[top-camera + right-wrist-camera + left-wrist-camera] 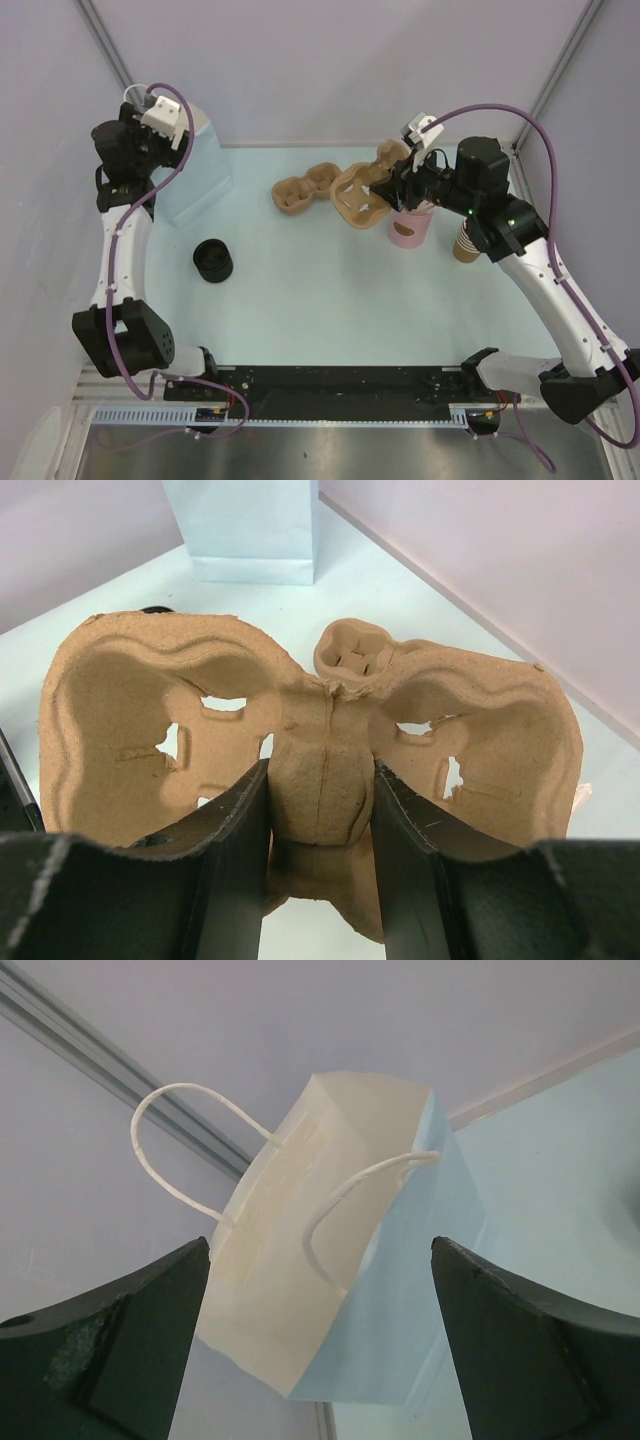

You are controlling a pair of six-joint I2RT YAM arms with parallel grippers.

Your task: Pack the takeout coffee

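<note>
My right gripper [320, 775] is shut on the centre ridge of a brown pulp cup carrier [130, 700], held tilted above the table at the back right [358, 195]. My left gripper [320, 1250] hangs open at the back left, just in front of the open mouth of a light blue paper bag [400, 1290] with white string handles; nothing is between its fingers. A round black lid piece [212, 260] sits on the table left of centre. The takeout coffee cups themselves are partly hidden by my right arm.
A second pulp carrier [303, 190] lies on the table left of the held one. A pink cup [408, 228] of straws stands just under my right wrist, with tan cups [466, 242] to its right, partly hidden by the arm. The bag [200, 175] stands near the left wall.
</note>
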